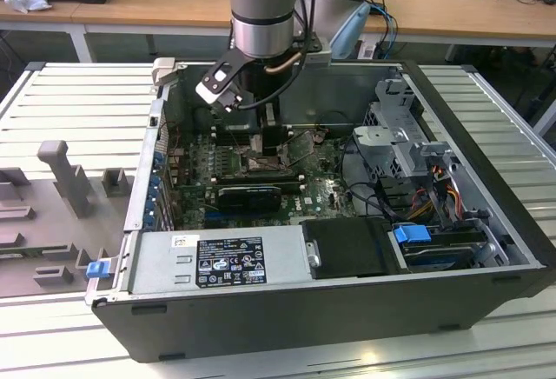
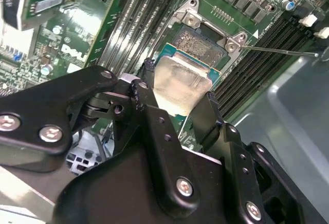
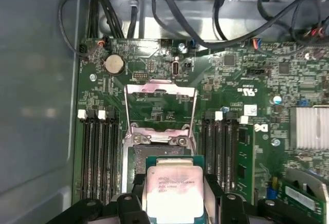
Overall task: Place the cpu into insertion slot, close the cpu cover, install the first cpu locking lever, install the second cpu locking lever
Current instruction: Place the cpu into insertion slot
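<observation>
Here, black pincer (image 2: 177, 95) clamps the flat, matte-silver cpu (image 3: 172, 193) by its edges, over the dark square slot (image 2: 198, 42), partly hidden; thin metal cover (image 3: 159, 87) stands open.

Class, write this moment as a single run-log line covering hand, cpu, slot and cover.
hand: shut on cpu | cpu: held over insertion slot, not yet seated | cpu cover: open
</observation>
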You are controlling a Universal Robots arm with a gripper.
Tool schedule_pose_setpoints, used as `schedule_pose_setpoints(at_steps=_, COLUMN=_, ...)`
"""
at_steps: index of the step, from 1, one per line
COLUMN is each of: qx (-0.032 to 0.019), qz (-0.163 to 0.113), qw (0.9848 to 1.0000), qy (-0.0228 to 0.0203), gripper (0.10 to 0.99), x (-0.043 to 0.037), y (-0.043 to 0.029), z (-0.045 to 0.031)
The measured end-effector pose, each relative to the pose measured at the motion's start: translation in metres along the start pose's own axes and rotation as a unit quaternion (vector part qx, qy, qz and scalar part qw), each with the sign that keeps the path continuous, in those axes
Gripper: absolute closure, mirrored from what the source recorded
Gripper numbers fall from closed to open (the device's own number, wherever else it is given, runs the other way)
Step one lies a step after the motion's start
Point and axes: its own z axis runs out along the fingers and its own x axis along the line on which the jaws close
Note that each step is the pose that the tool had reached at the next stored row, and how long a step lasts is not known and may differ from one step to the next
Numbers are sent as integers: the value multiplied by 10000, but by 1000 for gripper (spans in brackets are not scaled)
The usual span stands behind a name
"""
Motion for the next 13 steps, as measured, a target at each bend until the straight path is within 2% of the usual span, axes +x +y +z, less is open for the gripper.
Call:
schedule_pose_setpoints(at_steps=4, qx=0, qz=0, qw=10000, qy=0, gripper=557, x=49, y=-34, z=145)
schedule_pose_setpoints(at_steps=10, qx=0, qz=24, qw=10000, qy=-2, gripper=557, x=51, y=-45, z=268)
schedule_pose_setpoints(at_steps=13, qx=-1, qz=59, qw=10000, qy=-4, gripper=557, x=54, y=-51, z=303)
